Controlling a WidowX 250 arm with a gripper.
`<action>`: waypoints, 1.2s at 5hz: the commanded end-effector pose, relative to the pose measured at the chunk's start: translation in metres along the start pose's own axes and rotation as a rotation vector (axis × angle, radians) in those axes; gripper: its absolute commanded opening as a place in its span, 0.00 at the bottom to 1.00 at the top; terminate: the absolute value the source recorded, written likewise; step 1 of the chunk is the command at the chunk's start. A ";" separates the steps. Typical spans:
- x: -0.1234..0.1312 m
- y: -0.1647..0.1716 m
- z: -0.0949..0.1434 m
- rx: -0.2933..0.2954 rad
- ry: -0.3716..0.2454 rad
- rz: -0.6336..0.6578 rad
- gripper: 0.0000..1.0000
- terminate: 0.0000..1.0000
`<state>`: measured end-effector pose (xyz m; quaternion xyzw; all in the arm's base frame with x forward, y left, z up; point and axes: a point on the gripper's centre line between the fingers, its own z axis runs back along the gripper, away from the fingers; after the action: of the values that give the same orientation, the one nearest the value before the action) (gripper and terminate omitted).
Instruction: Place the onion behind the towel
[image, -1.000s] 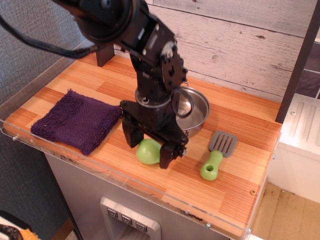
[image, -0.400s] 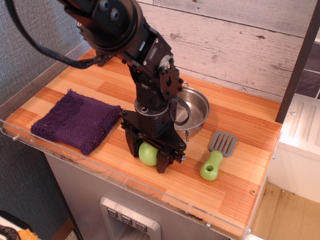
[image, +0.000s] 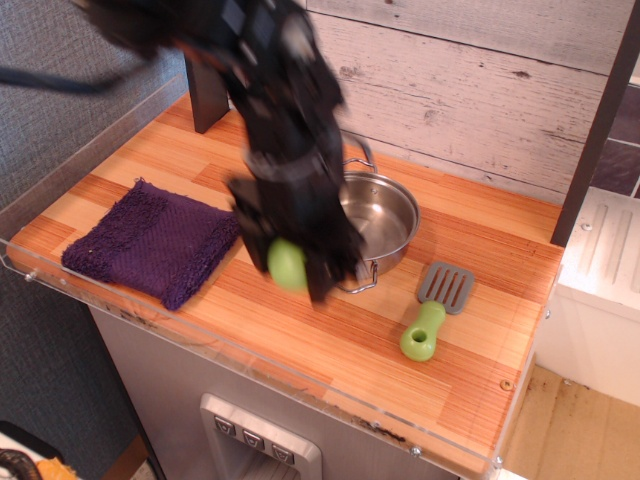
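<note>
While the arm is blurred with motion, the essentials can be read: the tool (image: 290, 262) is clamped on the onion (image: 287, 264), which hangs clear of the desk (image: 330, 350) between the two dark fingers, above the front-centre boards. Only the lower green bulge of the onion shows; how deep it sits in the grip cannot be told.

Nearest the front edge on the right, the spatula (image: 432, 315) lies flat, well apart from the carry path and of no concern. To the left, the towel (image: 150, 240) lies spread near the front-left corner, its right edge near the tool. Just beside the tool on the right stands the pot (image: 378, 215), its handle loop close to the fingers.

Assessment: the step in hand is the carry toward the bare boards between the towel's far edge and the wall (image: 450, 80). That strip looks free, apart from a dark post (image: 208, 100) at the back, which judging by its position is part of the toy kitchen's frame.

Recommendations:
- Keep the onion high enough to pass over the towel without dragging the knit.
- Swing away from the pot early; its handle is the closest snag.
- Hold the grip firm throughout; a smooth rounded toy may slip.
- Lower until the onion nearly rests on the boards before releasing, since it is likely to roll if dropped.
- Set it clearly beyond the towel, not on the cloth.
</note>
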<state>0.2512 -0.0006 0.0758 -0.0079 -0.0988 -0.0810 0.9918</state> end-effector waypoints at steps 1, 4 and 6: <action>0.055 0.090 0.030 0.027 -0.062 0.149 0.00 0.00; 0.077 0.144 -0.019 0.141 -0.011 0.227 0.00 0.00; 0.077 0.159 -0.037 0.186 0.046 0.220 0.00 0.00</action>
<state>0.3596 0.1280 0.0372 0.0635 -0.0563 0.0329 0.9958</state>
